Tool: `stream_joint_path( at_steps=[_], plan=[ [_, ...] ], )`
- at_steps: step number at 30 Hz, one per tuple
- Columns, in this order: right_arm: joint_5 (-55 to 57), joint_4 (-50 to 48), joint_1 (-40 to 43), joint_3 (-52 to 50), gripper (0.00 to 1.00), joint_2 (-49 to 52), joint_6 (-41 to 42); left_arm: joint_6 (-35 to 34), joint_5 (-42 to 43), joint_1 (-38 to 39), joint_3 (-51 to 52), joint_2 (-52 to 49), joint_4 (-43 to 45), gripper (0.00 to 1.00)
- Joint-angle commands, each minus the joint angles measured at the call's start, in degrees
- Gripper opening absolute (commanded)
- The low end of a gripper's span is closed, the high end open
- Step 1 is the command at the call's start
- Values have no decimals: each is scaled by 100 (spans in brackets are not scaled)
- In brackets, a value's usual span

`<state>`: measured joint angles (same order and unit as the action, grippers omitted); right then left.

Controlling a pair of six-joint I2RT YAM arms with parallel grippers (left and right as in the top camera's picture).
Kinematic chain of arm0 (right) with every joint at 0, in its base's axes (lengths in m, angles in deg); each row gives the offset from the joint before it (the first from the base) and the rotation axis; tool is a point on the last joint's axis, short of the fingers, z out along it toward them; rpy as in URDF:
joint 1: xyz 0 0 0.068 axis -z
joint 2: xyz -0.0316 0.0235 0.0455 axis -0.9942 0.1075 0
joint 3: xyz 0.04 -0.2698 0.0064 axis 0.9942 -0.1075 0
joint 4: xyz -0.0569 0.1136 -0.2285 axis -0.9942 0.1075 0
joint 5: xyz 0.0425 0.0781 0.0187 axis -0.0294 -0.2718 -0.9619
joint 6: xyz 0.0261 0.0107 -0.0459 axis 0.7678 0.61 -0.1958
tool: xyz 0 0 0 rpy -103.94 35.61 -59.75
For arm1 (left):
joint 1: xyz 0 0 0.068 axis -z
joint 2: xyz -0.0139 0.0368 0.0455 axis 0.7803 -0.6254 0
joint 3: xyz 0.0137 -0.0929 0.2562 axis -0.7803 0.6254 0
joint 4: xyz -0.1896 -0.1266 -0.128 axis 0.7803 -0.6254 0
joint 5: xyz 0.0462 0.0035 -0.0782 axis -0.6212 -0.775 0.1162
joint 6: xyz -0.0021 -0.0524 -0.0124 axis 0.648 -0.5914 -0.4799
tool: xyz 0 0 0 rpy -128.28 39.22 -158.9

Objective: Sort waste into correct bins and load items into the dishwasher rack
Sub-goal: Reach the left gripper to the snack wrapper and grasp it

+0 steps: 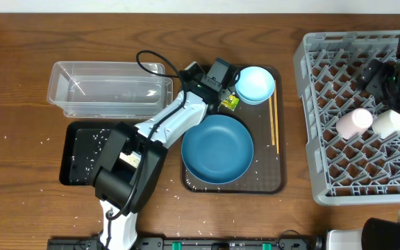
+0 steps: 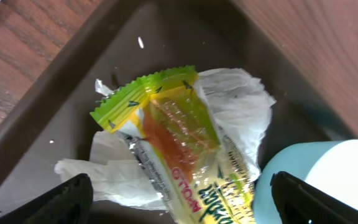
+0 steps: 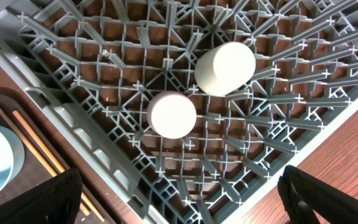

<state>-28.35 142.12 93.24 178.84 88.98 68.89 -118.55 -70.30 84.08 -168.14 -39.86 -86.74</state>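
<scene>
- left tool (image 2: pixel 185 194) spread wide over the snack wrapper (image 2: pixel 173 124) lying on tissue (image 2: pixel 241 106), probably not touching it
- right tool (image 3: pixel 185 198) also spread, above the rack (image 3: pixel 61 81)

The only print is on the green-and-yellow snack wrapper (image 2: pixel 179 130). In the left wrist view, a short run of red capitals sits upside down near its middle, with only round O shapes legible. Green lettering below is cut off at the edge and unreadable. Nothing else carries legible text.

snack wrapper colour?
Green and yellow, orange middle; snack wrapper shows best in left wrist view.
</scene>
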Motion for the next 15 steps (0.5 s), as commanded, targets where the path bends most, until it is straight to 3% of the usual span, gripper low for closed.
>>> stream_joint_path(
  at_steps=[1,3,15],
  plan=[
    [35,0,28,39,99,2,2,-42,-24,13,50,7,-11,90],
    [35,0,28,39,99,2,2,-44,46,13,50,7,-9,85],
    [35,0,28,39,99,2,0,-46,343,13,50,7,13,79]
  ],
)
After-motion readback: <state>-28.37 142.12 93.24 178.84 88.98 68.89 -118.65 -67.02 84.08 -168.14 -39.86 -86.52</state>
